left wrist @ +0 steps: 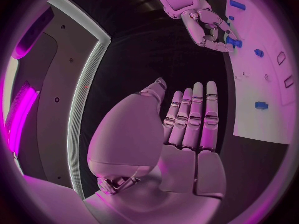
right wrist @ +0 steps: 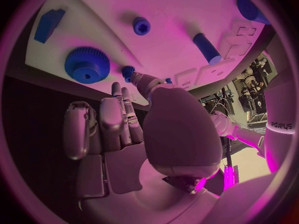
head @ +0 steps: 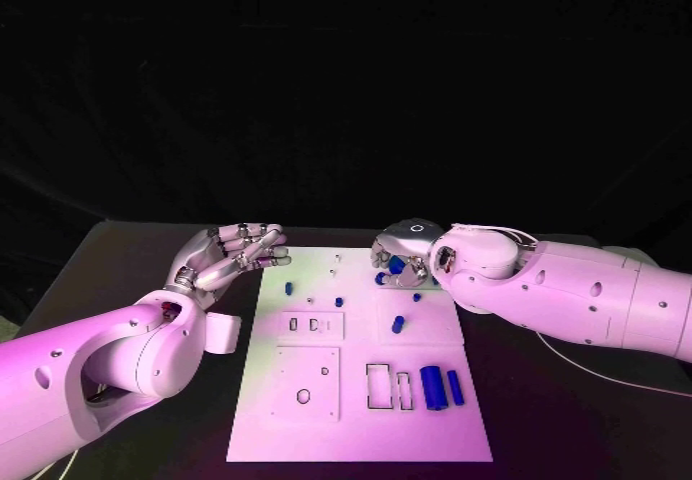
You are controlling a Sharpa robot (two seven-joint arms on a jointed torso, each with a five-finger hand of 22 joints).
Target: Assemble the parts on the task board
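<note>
Right wrist view shows our right robot hand (right wrist: 124, 119) reaching for a small gear (right wrist: 127, 72) beside the large gear (right wrist: 87, 64) on the task board (right wrist: 187, 15), likely to mesh them; left robot hand (head: 231, 258) hangs released.

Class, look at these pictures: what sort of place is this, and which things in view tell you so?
Probably a robotics lab test bench: a white task board with blue parts such as a gear, on a black table, against dark drapes.

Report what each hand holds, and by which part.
The left hand holds nothing, its fingers apart beside the task board. The right hand holds nothing yet, its thumb at a small blue gear.
</note>
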